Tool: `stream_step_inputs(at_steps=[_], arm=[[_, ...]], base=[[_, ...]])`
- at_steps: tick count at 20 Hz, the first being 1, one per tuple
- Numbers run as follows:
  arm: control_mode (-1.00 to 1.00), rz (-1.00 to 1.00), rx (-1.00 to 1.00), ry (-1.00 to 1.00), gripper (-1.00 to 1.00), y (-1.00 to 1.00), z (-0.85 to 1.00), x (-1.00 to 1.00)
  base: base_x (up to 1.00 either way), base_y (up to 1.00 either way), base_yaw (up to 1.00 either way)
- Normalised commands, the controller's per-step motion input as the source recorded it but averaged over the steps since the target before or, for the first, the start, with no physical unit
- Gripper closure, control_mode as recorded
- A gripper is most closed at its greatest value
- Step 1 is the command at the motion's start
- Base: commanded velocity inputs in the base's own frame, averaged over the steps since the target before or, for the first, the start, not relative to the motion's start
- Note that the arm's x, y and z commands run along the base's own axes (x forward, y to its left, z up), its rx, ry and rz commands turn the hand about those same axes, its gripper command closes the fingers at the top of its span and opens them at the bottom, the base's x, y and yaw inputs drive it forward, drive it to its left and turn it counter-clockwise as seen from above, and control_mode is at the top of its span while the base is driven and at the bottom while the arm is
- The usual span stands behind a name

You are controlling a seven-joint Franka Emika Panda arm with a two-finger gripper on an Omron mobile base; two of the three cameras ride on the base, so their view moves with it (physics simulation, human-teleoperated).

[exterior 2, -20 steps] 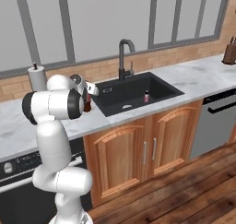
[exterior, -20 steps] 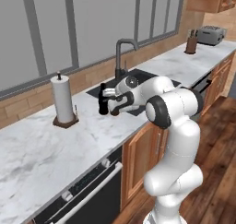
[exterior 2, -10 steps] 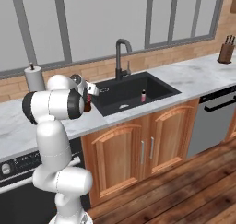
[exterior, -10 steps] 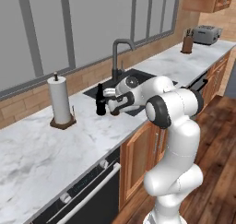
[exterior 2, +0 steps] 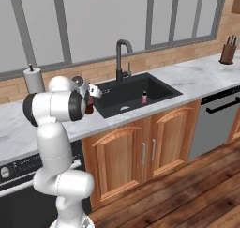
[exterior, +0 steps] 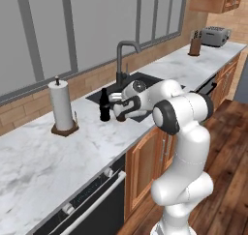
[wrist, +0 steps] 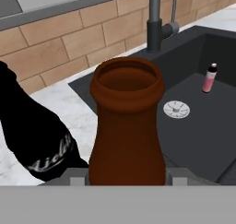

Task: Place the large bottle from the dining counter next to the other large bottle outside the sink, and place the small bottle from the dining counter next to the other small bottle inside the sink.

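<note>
Holding the large bottle (wrist: 126,126) clamped between my gripper (exterior: 121,106) fingers, upright over the worktop just beside the other large bottle (exterior: 104,105), left of the sink (exterior 2: 154,98); next I lower and release.

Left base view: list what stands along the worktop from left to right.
paper towel roll → black bottle → brown bottle in the gripper → faucet → knife block → toaster
</note>
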Motion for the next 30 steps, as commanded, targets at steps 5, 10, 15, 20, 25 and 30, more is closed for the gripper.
stream_step_inputs(at_steps=[5, 10, 15, 20, 25, 30], arm=[[-1.0, 0.0, 0.0, 0.0, 1.0, 0.0, -0.19, 0.07], [-1.0, 0.0, -0.03, 0.0, 1.0, 0.0, -0.21, 0.07], [-1.0, 0.0, -0.02, 0.0, 1.0, 0.0, -0.27, 0.0], [-1.0, 0.0, 0.0, 0.0, 1.0, 0.02, -0.28, 0.0], [-1.0, 0.0, 0.0, 0.0, 1.0, 0.08, -0.28, 0.03], [-1.0, 0.0, 0.0, 0.0, -1.0, 0.1, -0.22, 0.03]], base=[[0.0, 0.0, 0.0], [0.0, 0.0, 0.0], [0.0, 0.0, 0.0], [0.0, 0.0, 0.0], [0.0, 0.0, 0.0], [0.0, 0.0, 0.0]])
